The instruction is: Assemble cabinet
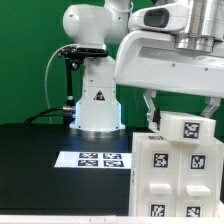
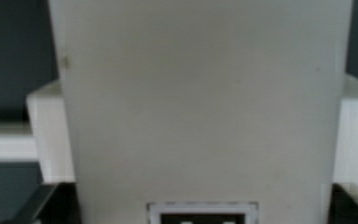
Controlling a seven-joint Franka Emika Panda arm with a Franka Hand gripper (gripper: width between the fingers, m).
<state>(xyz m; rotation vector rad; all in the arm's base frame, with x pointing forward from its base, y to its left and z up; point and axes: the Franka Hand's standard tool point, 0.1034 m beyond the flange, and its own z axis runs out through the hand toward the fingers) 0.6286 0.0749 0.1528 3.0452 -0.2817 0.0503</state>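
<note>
My arm hangs over the cabinet [image 1: 178, 170] at the exterior view's right, its gripper [image 1: 180, 108] holding a white block with a marker on it. Black table [image 1: 40, 160], green backdrop [image 1: 25, 50]. The marker board [image 1: 92, 158] lies before the pedestal's black triangle logo [image 1: 99, 98].
</note>
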